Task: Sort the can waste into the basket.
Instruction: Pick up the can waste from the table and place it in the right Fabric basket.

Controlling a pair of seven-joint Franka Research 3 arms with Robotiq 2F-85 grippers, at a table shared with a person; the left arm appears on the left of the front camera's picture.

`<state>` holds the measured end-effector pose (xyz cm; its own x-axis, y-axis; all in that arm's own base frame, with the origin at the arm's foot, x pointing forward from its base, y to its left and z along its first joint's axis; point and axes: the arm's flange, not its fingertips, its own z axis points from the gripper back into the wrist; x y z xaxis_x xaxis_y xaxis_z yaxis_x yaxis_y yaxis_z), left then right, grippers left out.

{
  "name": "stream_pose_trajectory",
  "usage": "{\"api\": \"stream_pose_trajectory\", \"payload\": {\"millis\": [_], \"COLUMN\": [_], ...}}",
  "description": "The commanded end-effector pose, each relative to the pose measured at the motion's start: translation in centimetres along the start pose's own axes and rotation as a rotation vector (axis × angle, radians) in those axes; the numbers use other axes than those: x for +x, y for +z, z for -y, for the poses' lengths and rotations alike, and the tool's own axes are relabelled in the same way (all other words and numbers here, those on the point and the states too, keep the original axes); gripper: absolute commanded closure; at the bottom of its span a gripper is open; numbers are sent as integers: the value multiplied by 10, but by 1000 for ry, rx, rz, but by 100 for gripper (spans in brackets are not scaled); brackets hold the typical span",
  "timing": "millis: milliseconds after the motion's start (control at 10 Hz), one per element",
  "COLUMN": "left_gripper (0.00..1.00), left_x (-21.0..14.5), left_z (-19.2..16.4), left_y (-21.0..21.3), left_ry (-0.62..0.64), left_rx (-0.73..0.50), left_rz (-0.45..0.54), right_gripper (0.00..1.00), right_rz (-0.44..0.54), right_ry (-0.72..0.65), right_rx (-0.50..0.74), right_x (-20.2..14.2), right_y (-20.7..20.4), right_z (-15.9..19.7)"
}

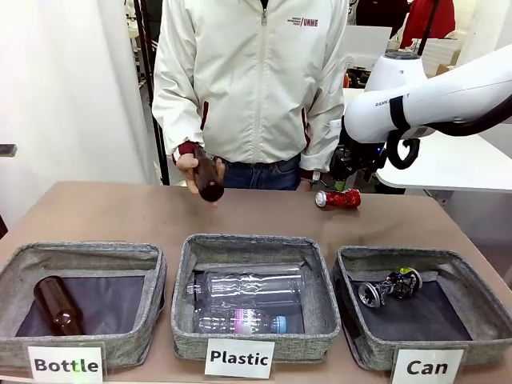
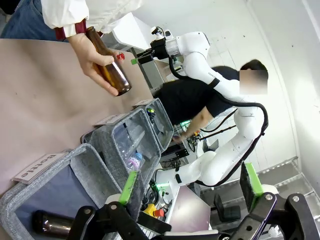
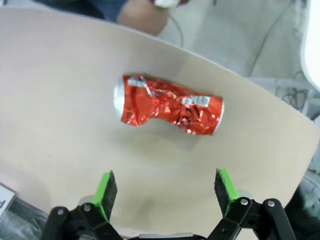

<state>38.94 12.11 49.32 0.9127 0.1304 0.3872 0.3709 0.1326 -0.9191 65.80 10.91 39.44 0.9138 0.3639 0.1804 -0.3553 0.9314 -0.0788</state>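
Observation:
The shiny red crushed can [image 1: 338, 198] [image 3: 170, 105] lies on its side on the brown table near the far right edge. My right gripper [image 1: 344, 186] [image 3: 166, 187] hangs open just above it, its green pads [image 3: 106, 187] apart on either side and clear of the can. The dark crushed can [image 1: 390, 286] with yellow-green marks lies in the grey basket [image 1: 478, 308] at the front right, which carries the card "Can" [image 1: 426, 367]. My left gripper [image 2: 190, 180] is open and holds nothing, high off to the left of the baskets.
A person at the far side holds a brown glass bottle [image 1: 208, 178] [image 2: 111, 75] over the table. The "Bottle" basket [image 1: 16, 268] holds one brown bottle [image 1: 56, 304]. The "Plastic" basket [image 1: 186, 280] holds clear bottles [image 1: 248, 300]. Bare tabletop lies between the baskets and the far edge.

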Motion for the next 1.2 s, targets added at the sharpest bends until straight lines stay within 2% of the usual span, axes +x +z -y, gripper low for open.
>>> {"api": "stream_pose_trajectory", "payload": {"millis": [0, 100, 200, 300, 400, 600, 700, 900, 1000, 1100], "left_gripper": [0, 0, 0, 0, 0, 0, 0, 0, 0, 0], "left_x": [-2, -2, -2, -2, -2, -2, -2, 0, -5, -10], "left_z": [3, 3, 3, 3, 3, 3, 3, 0, 18, 41], "left_y": [1, 1, 1, 1, 1, 1, 1, 0, 19, 50], "left_ry": [3, 3, 3, 3, 3, 3, 3, 0, 79, 182], "left_rx": [-3, -3, -3, -3, -3, -3, -3, 0, -84, -168], "left_rz": [-12, -12, -12, -12, -12, -12, -12, 0, -17, -105], "right_gripper": [0, 0, 0, 0, 0, 0, 0, 0, 0, 0], "right_rz": [-16, -74, -86, -91, -70, 62, 81, 125, 127, 147], "right_ry": [509, 766, 927, 1062, 1169, 1381, 1398, 1401, 1389, 1383], "right_rx": [40, 74, 141, 144, 138, 125, 77, 79, 83, 83], "right_x": [1, 2, 3, 4, 5, 2, 3, 6, 8, 12], "right_y": [0, -1, -2, -4, -6, -8, -15, -33, -42, -50], "right_z": [-15, -14, -16, -17, -11, 4, 11, 22, 27, 32]}}
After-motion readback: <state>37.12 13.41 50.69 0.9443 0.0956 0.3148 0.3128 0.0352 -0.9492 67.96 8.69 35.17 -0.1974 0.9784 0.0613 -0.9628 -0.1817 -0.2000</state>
